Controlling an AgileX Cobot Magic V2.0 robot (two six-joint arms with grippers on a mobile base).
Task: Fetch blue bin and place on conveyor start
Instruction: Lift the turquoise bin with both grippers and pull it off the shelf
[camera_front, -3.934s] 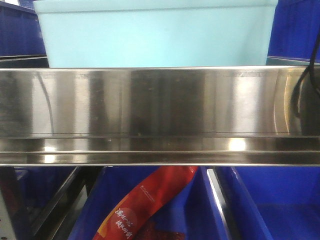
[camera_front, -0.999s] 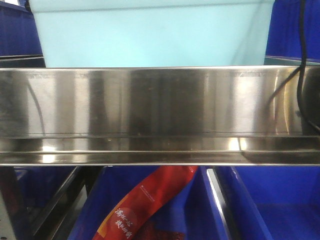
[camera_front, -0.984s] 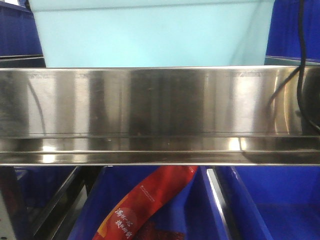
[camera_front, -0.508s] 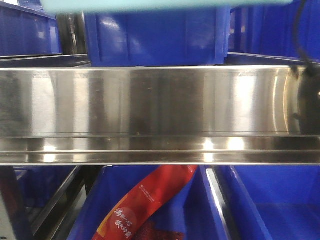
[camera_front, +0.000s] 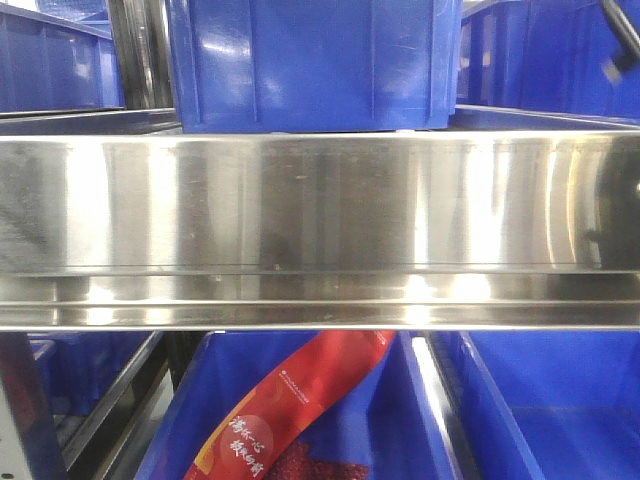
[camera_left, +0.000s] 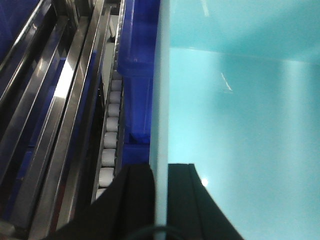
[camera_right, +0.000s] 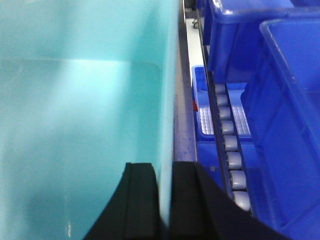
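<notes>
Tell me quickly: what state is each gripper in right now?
Left gripper: closed on the blue bin, fingers on either side of its wall.
Right gripper: closed on the blue bin's opposite wall.

Bin (camera_left: 240, 125) recorded pale cyan, plain; crates (camera_front: 315, 60) royal blue; rail (camera_front: 320, 220) mirrored silver; pouch (camera_front: 290, 400) red, white-lettered.

I see the rail (camera_front: 320, 230) barring mid-frame, a dark bin (camera_front: 310, 60) blocking top centre, with blue crates and the red pouch beneath.
</notes>
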